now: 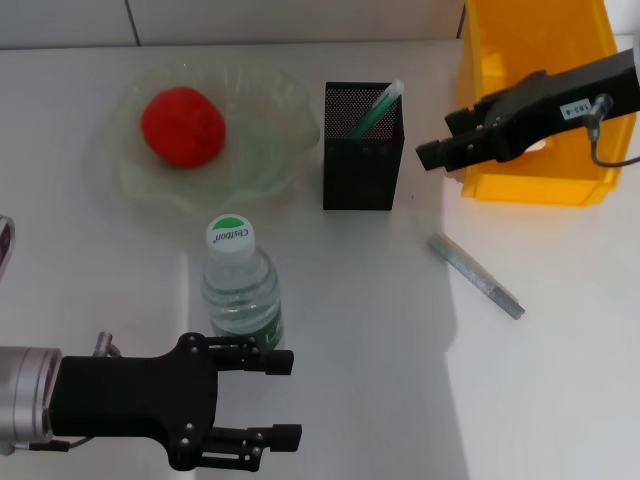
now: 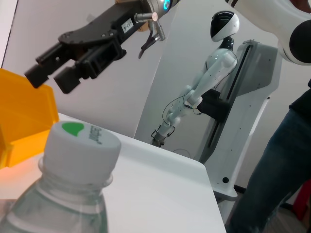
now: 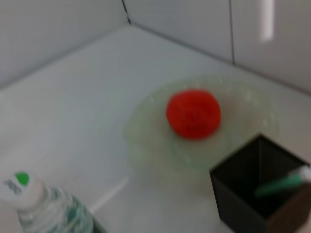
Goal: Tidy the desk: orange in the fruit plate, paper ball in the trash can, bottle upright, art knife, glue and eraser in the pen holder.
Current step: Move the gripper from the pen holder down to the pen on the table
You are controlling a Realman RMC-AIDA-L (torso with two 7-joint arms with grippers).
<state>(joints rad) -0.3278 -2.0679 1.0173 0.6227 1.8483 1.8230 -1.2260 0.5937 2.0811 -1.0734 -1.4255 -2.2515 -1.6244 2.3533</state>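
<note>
So the clear plastic water bottle with the white-and-green cap (image 1: 240, 285) is standing upright on the white surface (image 1: 360, 330), lower left of centre in the head view. The black left gripper (image 1: 285, 398) sits right next to it at the bottom left, fingers spread wide with nothing between them, the upper finger just beside the bottle's base.

The red-orange round fruit (image 1: 183, 126) is already sitting in the wavy clear glass fruit plate (image 1: 270, 110) at the upper left. Right of that is the black mesh square pen holder (image 1: 363, 160) with a green-and-white stick (image 1: 375, 112) leaning inside. The grey art knife (image 1: 476, 275) lies flat on the surface at centre right, well apart from the holder.

The black right gripper (image 1: 428, 140) hovers at the upper right in front of the yellow plastic bin (image 1: 530, 100). Its fingers are spread open and empty.

The left wrist view gives a close-up of the bottle cap (image 2: 80, 145) plus a side look at the right gripper (image 2: 48, 77) in the air, which the head view can't really show. The right wrist view catches the fruit (image 3: 193, 113), plate, holder (image 3: 252, 194) and bottle (image 3: 43, 208), but not the knife or bin.
</note>
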